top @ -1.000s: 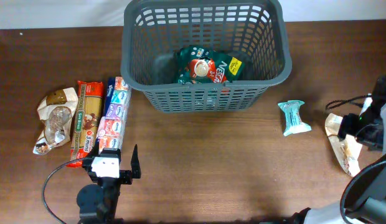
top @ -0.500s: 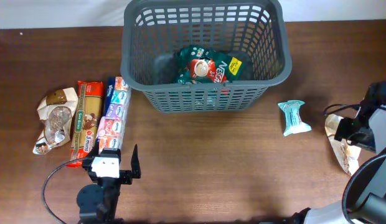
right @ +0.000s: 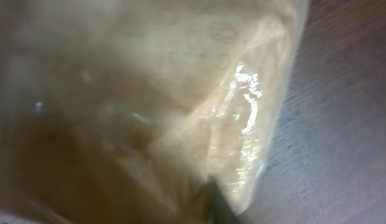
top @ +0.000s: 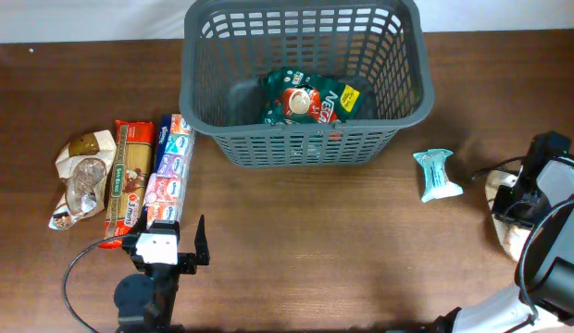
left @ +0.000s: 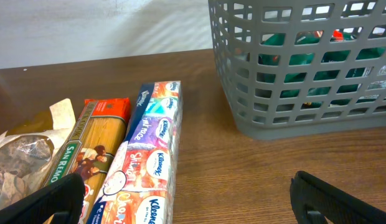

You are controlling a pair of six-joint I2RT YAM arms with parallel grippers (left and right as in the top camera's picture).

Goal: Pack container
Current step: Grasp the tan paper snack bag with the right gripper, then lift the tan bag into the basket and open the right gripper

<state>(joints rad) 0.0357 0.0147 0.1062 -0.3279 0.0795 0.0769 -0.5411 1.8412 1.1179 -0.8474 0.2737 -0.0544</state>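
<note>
The container point(top: 188, 83), a large dark grey slotted basket, stands at the back centre with a green packet point(top: 310, 97) inside; its lattice wall point(left: 305, 81) also shows in the left wrist view. My right gripper point(top: 511, 205) is at the right edge, pressed down into a beige crinkly packet point(top: 499, 188) and shut on it. That packet point(right: 149, 106) fills the right wrist view, with one dark fingertip point(right: 221, 208) showing against it. My left gripper point(left: 190, 205) stands wide open and holds nothing, low at the front left point(top: 171, 242), just in front of the tissue pack.
Left of the container lie a tissue pack point(top: 168, 171), a pasta packet point(top: 128, 180) and a brown paper bag point(top: 81, 176) side by side. A small teal packet point(top: 438, 174) lies between the container and my right gripper.
My right gripper has shifted a little left and down onto the beige packet and shut. The left arm has not moved.
</note>
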